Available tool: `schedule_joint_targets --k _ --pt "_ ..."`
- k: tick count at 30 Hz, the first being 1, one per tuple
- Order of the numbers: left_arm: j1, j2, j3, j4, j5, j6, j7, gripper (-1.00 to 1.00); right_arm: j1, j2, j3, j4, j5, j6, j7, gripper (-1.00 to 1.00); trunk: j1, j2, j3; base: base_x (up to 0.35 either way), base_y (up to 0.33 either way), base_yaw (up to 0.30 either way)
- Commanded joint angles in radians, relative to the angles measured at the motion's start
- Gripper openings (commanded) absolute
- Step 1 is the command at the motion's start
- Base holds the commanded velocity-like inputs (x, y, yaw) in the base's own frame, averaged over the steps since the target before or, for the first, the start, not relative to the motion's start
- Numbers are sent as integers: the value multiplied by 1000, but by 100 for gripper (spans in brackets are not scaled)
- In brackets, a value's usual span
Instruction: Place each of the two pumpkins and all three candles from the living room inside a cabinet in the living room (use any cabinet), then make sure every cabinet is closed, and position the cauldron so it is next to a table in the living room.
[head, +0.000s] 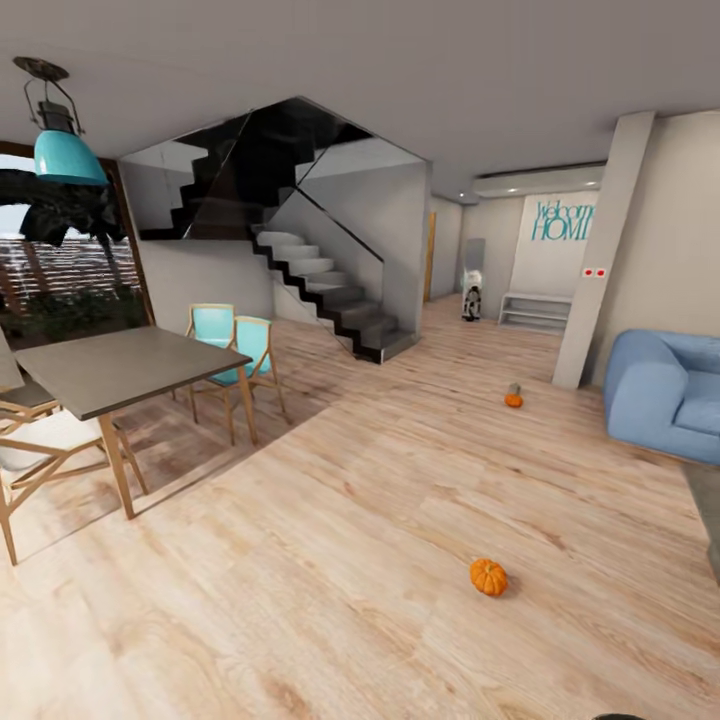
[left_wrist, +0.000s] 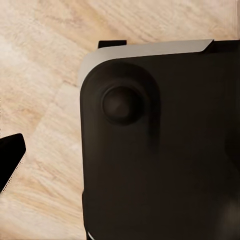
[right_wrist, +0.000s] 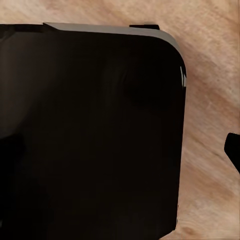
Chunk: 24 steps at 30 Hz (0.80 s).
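Two orange pumpkins lie on the wood floor in the head view. The near pumpkin (head: 489, 577) is at the lower middle right. Farther back, the second pumpkin (head: 513, 400) rests beside the pillar, with a small grey-beige candle (head: 513, 388) touching its far side. The cabinet is out of view, and only the cauldron's dark rim shows at the bottom edge. In the left wrist view a dark fingertip (left_wrist: 11, 152) juts in over the floor beside the robot's black base (left_wrist: 160, 150). One dark fingertip (right_wrist: 234, 150) likewise shows in the right wrist view next to the base (right_wrist: 90, 130). Neither view shows how the jaws stand.
A grey dining table (head: 120, 365) with teal chairs (head: 240, 350) stands at the left. A staircase (head: 320, 290) rises in the middle. A blue sofa (head: 665, 385) sits at the right beside the pillar (head: 600, 260). A white shelf bench (head: 535, 310) is at the far wall.
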Motion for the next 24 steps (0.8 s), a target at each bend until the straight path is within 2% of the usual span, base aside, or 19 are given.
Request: schedule_joint_targets --k 1,16,24 --pt "0 0 0 1 -1 -4 0 100 0 0 0 0 0 -3 1 100 0 0 0 0 0 -237" --pt "0 0 -1 1 -3 -4 0 100 0 -1 -1 3 0 -4 1 100 0 0 15 0 0 -231" --pt "0 0 0 2 -1 -4 3 100 0 -2 -5 8 -1 -4 0 100 0 0 17 0 0 -77"
